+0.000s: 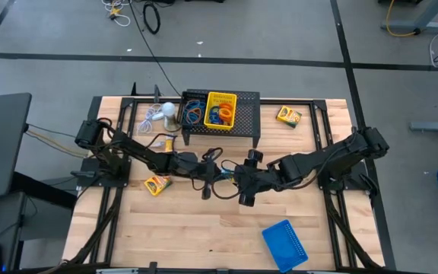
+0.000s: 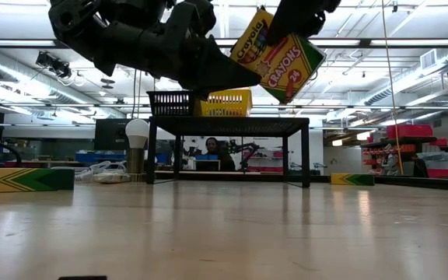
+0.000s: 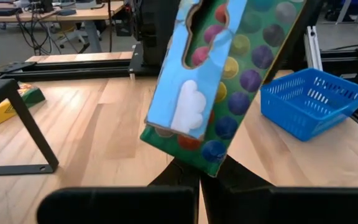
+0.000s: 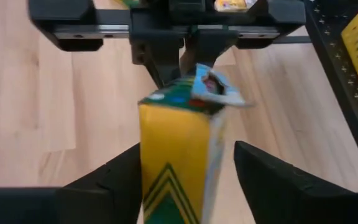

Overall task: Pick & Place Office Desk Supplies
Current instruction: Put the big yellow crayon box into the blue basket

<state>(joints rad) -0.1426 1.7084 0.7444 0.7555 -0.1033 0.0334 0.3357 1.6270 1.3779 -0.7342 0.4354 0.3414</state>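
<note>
A crayon box [image 2: 282, 54], yellow and green, hangs tilted above the table's middle. My left gripper [image 3: 199, 177] is shut on one end of it. My right gripper [image 4: 188, 152] is open. Its two fingers stand on either side of the box's other end [image 4: 176, 162]; whether they touch it I cannot tell. Two more crayon boxes [image 1: 157, 184] [image 1: 162, 142] [image 1: 288, 116] lie on the table. A yellow tray [image 1: 221, 109] and a black tray [image 1: 195, 110], both with coloured rubber bands in them, sit on a black mesh stand [image 1: 242, 129]. My left gripper pinches the crayon box's end [image 3: 207, 163] between its two shut fingers. The fingers come nearly level from the table's left side. The box sticks out beyond them, tilted, lifted clear of the table.
A blue tray [image 1: 285, 243] lies near the front right edge. A white round object [image 1: 169, 110] with a cord sits left of the stand at the back. Bare wood lies in front of both grippers.
</note>
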